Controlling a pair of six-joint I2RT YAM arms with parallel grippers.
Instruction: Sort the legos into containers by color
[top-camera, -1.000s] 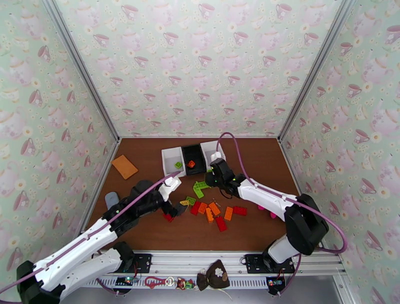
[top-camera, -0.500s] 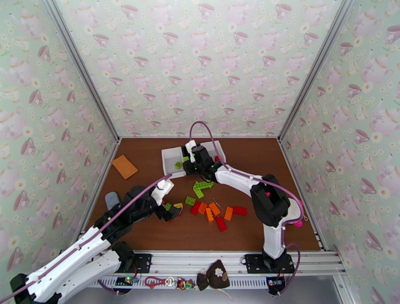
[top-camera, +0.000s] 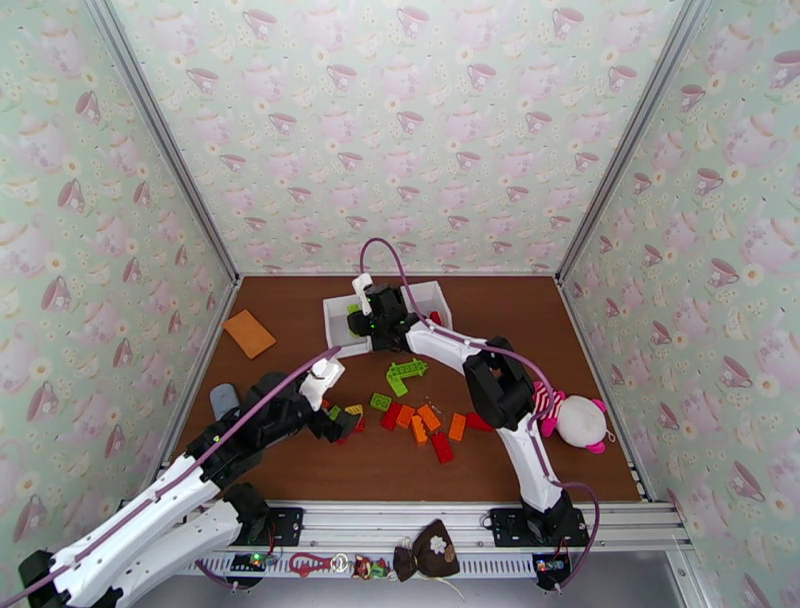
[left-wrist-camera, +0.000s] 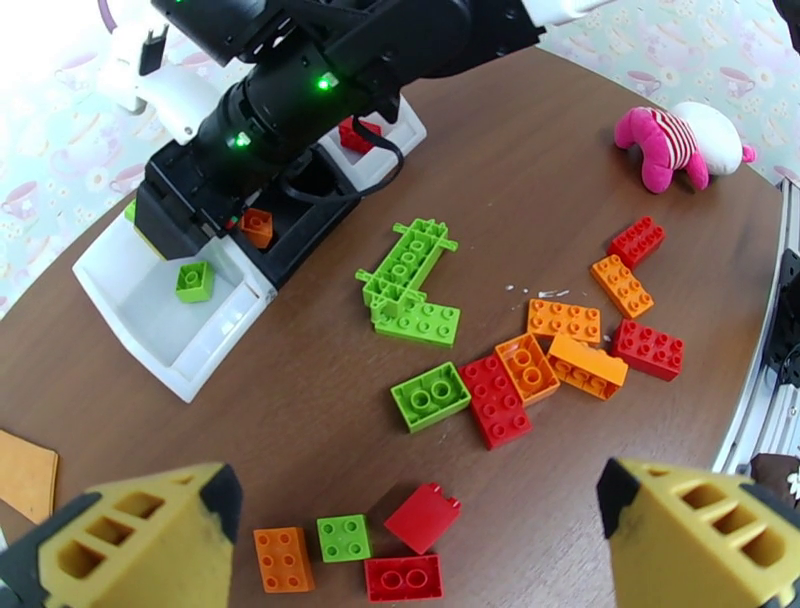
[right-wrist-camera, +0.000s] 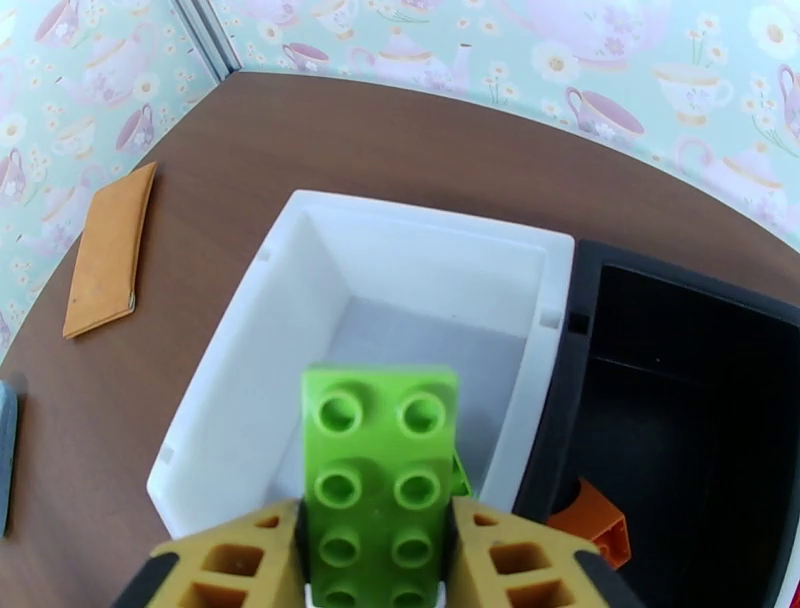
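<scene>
Right gripper (right-wrist-camera: 378, 548) clamped on green brick (right-wrist-camera: 380, 445), lower centre, over white bin (right-wrist-camera: 300, 255), left gripper (left-wrist-camera: 415, 500) spread wide, empty, bottom edge, loose bricks (left-wrist-camera: 530, 365) mid-frame.

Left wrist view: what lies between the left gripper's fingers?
Under the open left gripper, in that view, lie an orange brick, a small green brick, a tilted red brick and a flat red brick.

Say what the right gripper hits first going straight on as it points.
Probably the floor of the white rectangular plastic bin, its gripped lime green studded brick touching first; depth is unclear.
</scene>
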